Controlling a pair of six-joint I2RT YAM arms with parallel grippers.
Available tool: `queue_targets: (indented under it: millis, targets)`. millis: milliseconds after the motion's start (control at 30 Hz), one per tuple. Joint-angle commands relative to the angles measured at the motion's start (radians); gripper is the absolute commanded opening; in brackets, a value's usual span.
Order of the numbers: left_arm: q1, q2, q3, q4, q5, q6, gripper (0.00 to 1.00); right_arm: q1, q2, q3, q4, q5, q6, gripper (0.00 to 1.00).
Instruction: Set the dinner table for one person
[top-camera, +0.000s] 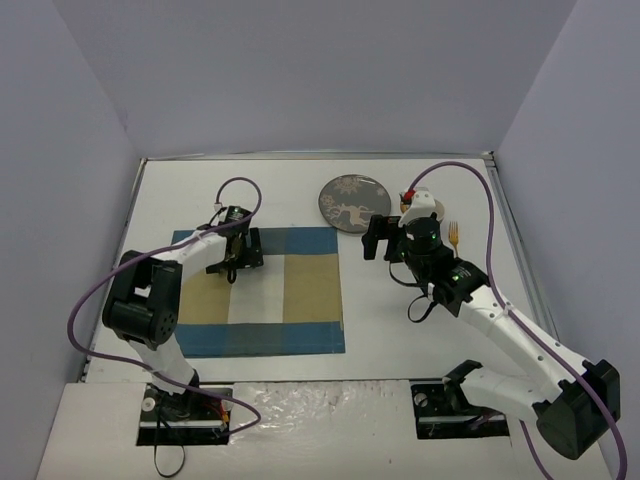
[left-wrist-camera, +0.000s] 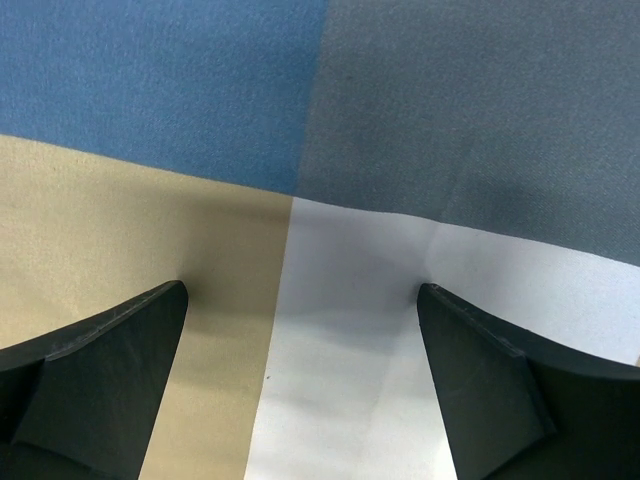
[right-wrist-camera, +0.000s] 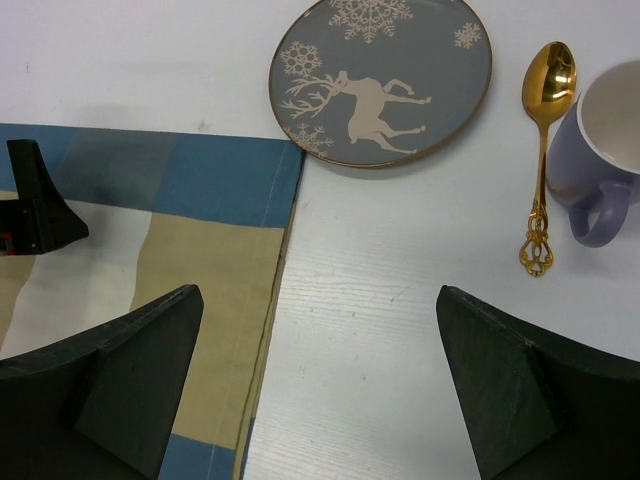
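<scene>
We see the white table (top-camera: 400, 340) filling the floor between three walls (top-camera: 300, 80), with the checked mat (top-camera: 262, 290) lying flat on its left half. The left claw (left-wrist-camera: 300, 300) hangs low over the mat's far part. Its jaws are spread wide with nothing between them, above the seam where tan, white and blue squares meet. The right claw (right-wrist-camera: 320, 300) is just as wide and holds nothing, hovering over bare table just right of the mat's right edge. The plate (right-wrist-camera: 380, 80) sits at the mat's far right corner, its rim seemingly touching the cloth, though we cannot be sure. Right of it the spoon (right-wrist-camera: 545, 140) lies just beside the mug (right-wrist-camera: 610, 140). The fork (top-camera: 453, 235) rests between the right arm and the table's right edge. A band of white tabletop runs between the mat and the right arm
</scene>
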Motion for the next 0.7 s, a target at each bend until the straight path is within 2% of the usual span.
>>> queue_targets:
  millis: [0,300,433,533,667]
  targets:
    - [0.011,0.049,0.058,-0.097,-0.084,0.091,0.97,-0.007,0.003,0.01,0.048,-0.012,0.015,1.0]
    - [0.024,-0.002,0.083,-0.154,-0.113,0.145,0.97,-0.005,0.044,0.011,0.062,-0.084,0.017,1.0]
    - [0.008,-0.118,0.116,-0.206,-0.078,0.114,0.97,0.031,0.121,0.009,0.067,-0.125,0.045,0.97]
    - [0.004,-0.229,0.098,-0.23,-0.067,0.09,0.97,0.087,0.181,-0.001,0.067,-0.127,0.055,0.9]
    - [0.017,-0.376,0.01,-0.233,-0.08,0.056,0.97,0.171,0.248,-0.004,0.069,-0.172,0.054,0.67]
